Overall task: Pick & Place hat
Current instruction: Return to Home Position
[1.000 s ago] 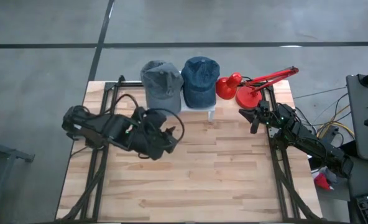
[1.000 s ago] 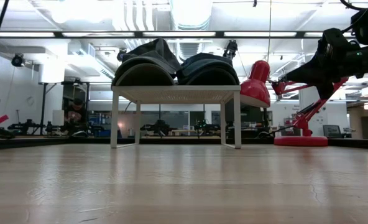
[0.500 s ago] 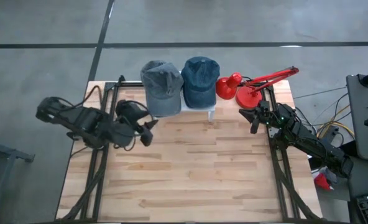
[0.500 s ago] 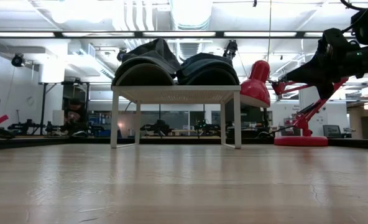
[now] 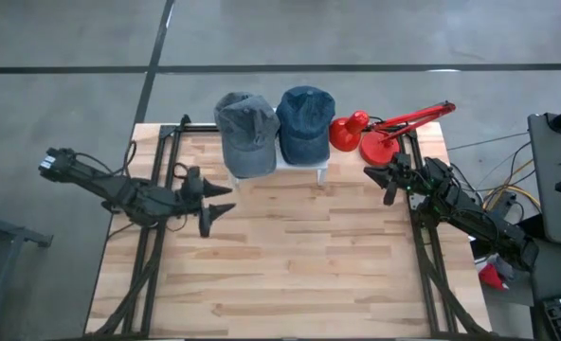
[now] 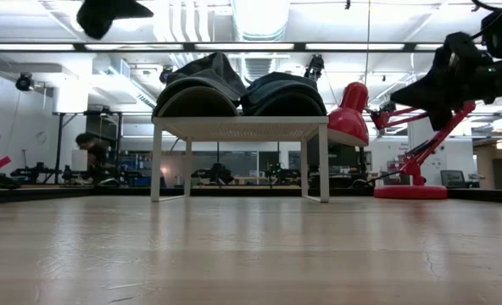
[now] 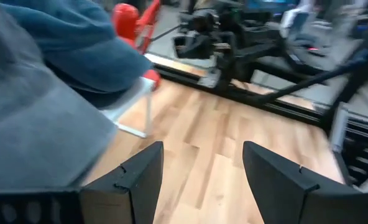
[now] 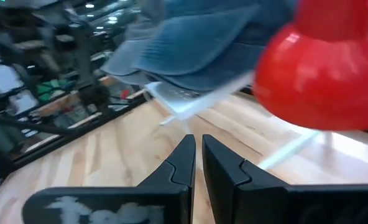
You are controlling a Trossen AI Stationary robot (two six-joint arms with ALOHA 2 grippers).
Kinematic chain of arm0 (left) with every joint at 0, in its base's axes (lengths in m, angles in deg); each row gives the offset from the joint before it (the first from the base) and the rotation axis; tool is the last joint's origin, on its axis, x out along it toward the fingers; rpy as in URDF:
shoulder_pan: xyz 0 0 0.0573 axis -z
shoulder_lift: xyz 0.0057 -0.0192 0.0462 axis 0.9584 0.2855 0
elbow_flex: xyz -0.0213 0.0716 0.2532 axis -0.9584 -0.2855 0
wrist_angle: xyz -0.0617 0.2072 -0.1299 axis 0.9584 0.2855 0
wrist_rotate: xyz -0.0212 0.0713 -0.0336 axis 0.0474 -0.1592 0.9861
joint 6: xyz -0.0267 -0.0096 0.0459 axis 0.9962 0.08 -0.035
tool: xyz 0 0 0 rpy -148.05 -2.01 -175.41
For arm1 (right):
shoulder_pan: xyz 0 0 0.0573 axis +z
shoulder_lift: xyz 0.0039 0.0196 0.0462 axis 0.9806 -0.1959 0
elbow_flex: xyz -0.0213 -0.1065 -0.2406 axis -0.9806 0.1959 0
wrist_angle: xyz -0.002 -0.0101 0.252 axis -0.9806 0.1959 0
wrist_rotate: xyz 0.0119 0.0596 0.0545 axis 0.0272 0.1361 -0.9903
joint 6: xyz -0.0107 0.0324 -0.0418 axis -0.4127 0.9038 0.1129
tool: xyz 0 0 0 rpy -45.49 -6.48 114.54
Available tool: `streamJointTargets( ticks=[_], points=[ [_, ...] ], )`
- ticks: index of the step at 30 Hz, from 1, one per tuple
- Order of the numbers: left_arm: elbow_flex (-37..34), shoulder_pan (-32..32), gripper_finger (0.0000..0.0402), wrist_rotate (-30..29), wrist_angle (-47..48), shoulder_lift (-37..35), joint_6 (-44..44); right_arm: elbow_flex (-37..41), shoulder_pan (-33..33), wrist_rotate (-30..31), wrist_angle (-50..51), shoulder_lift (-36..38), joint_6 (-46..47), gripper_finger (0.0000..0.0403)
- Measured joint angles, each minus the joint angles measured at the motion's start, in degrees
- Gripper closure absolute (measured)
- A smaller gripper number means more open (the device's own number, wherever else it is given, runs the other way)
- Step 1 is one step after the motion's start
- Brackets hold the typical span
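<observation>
Two hats lie side by side on a small white stand [image 5: 322,170] at the table's far middle: a grey hat [image 5: 245,133] and, to its right, a blue hat [image 5: 306,121], brims toward the near edge. My left gripper [image 5: 216,201] is open and hangs left of and nearer than the grey hat, pointing toward the table's right. In its wrist view the grey hat [image 7: 35,124] is close beside the fingers. My right gripper [image 5: 385,182] is shut and hangs at the far right, beside the red lamp. Neither touches a hat.
A red desk lamp [image 5: 380,142] stands at the far right, its shade [image 8: 321,74] close to the blue hat and my right gripper. Black frame rails [image 5: 153,237] run along both table sides. Bare wood [image 5: 299,256] fills the middle and near part.
My left arm has folded back toward the table's left edge. Its gripper has drawn away from the table's middle and tipped from a downward slant to nearly level, facing right. It now shows at the top of the low view. The hats have not moved.
</observation>
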Motion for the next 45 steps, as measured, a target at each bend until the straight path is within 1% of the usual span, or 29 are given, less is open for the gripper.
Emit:
streamJointTargets(
  ticks=[2,5,9,14,20,26,35,38,45],
  points=[
    [-4.53,-0.17,0.0179,1.98,-4.05,-2.72,-1.26,0.00,0.00,-2.53,-1.32,0.06,-0.91,0.0376],
    [-10.35,-0.43,0.0179,2.77,-7.25,-6.79,-1.01,0.00,0.00,-5.57,-2.99,0.09,-2.00,0.0376],
    [-16.45,-0.90,0.0179,2.96,-9.41,-12.54,-0.72,0.00,0.00,-5.76,-3.56,0.09,-2.10,0.0376],
    [-20.83,-1.25,0.0179,2.99,-9.39,-19.53,-1.44,0.00,0.00,-5.76,-3.54,0.09,-1.84,0.0376],
    [-23.22,-2.02,0.0179,3.01,-9.32,-25.83,-4.37,0.00,0.00,-5.74,-3.53,0.09,-1.72,0.0376],
    [-23.53,-3.12,0.0179,2.92,-8.50,-29.33,-7.72,0.00,0.00,-5.72,-3.52,0.09,-1.71,0.0376],
    [-23.62,-5.94,0.0179,3.84,-1.29,-35.38,-8.00,0.00,0.00,-5.69,-3.50,0.09,-1.05,0.0376],
    [-23.63,-6.12,0.0179,3.86,-0.57,-37.55,-8.87,0.00,0.00,-5.69,-3.52,0.09,-1.05,0.0376],
    [-24.15,-6.13,0.0179,3.86,1.72,-39.05,-9.27,0.00,0.00,-5.69,-3.52,0.09,-1.05,0.0376]
  ],
)
